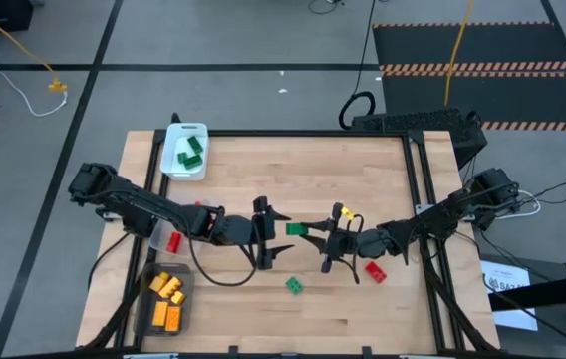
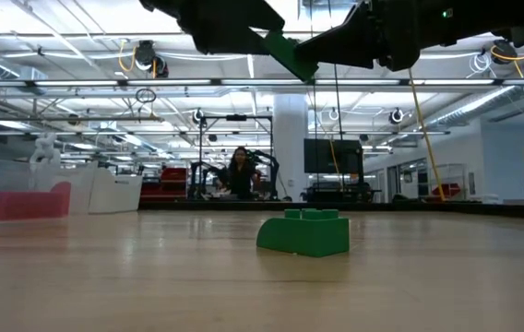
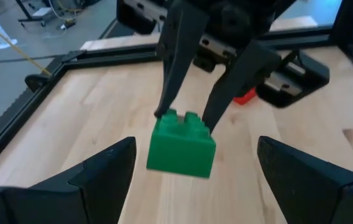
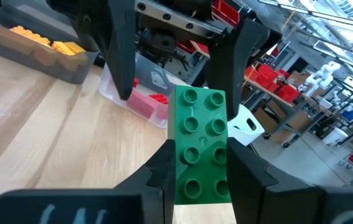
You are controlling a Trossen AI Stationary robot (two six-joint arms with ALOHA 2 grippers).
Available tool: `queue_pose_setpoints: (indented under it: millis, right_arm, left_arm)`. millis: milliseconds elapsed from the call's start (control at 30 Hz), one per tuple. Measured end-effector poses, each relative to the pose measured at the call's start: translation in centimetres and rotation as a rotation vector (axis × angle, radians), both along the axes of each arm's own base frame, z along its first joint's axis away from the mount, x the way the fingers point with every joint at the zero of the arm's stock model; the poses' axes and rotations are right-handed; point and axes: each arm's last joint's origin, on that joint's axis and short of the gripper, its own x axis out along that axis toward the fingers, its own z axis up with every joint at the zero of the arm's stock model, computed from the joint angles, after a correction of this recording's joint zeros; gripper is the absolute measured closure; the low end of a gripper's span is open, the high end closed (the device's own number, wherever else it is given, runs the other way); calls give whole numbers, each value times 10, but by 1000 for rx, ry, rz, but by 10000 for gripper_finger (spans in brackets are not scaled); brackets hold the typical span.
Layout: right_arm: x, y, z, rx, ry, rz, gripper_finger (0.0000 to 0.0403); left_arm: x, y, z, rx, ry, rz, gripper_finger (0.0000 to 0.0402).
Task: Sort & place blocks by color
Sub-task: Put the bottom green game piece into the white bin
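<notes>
My right gripper (image 1: 310,232) is shut on a green block (image 1: 296,228) above the middle of the table. My left gripper (image 1: 279,236) faces it, open wide. Its two fingers (image 3: 111,165) stand either side of that block (image 3: 181,144) without touching it. A second green block (image 1: 293,285) (image 2: 303,232) rests flat on the wood nearer the near edge. A red block (image 1: 375,270) lies by the right arm. Green blocks (image 1: 189,152) sit in the white tray (image 1: 172,170), and yellow and orange ones (image 1: 166,291) in the dark tray (image 1: 146,321). My right gripper pinches the green block between its two fingers (image 3: 167,93), which lie on two opposite side faces beside the studded face (image 4: 201,140). The fingers come about level from the table's right. The block is lifted clear of the table and sticks out past the fingertips toward the left gripper.
A clear tray (image 1: 153,239) at the left edge holds a red block (image 1: 174,241). The three trays line the table's left side. Bare wood lies at the table's far middle. A black frame (image 1: 418,199) borders the right and far edges.
</notes>
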Motion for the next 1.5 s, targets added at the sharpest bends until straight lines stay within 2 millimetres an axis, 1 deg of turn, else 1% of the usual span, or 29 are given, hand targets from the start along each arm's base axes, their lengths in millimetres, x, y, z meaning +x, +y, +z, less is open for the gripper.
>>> queue_pose_setpoints:
  millis: [133, 233, 300, 367, 533, 567, 633, 833, 967, 1100, 1167, 1267, 1367, 1500]
  right_arm:
    - [0, 0, 0, 2, -4, 0, 316]
    - [0, 0, 0, 2, -4, 0, 316]
    - [0, 0, 0, 2, -4, 0, 316]
    - [0, 0, 0, 2, -4, 0, 316]
    - [0, 0, 0, 5, -3, 1, 321]
    - [0, 0, 1, 4, -6, 1, 337]
    - [0, 0, 1, 4, -8, 1, 350]
    - [0, 0, 2, -3, -14, 3, 359]
    - [0, 0, 2, -6, -16, 4, 338]
    - [0, 1, 4, -20, -34, 6, 297]
    - [1, 1, 7, -24, -56, 8, 276]
    - [0, 2, 9, -21, -80, 9, 253]
    - [0, 2, 11, -16, -93, 9, 239]
    - [-1, 5, 11, -12, -102, 19, 232]
  left_arm:
    - [1, 1, 1, -2, -12, 6, 71]
    - [1, 3, 1, 8, -15, 35, 92]
    - [1, 3, 1, 11, -15, 41, 119]
    - [1, 3, 1, 11, -13, 43, 154]
    - [1, 8, 0, 17, -3, 67, 260]
    - [1, 9, 0, 14, -2, 64, 261]
    - [2, 9, 0, 15, 0, 65, 261]
    - [2, 12, -1, 17, 10, 73, 261]
    - [0, 14, -5, 53, 48, 124, 261]
    - [-11, 22, -6, 145, 115, 315, 261]
    - [-19, 30, -3, 177, 132, 423, 257]
    - [-32, 47, 5, 178, 138, 588, 256]
    - [-46, 71, 13, 165, 132, 767, 258]
    - [-64, 105, 20, 115, 150, 931, 256]
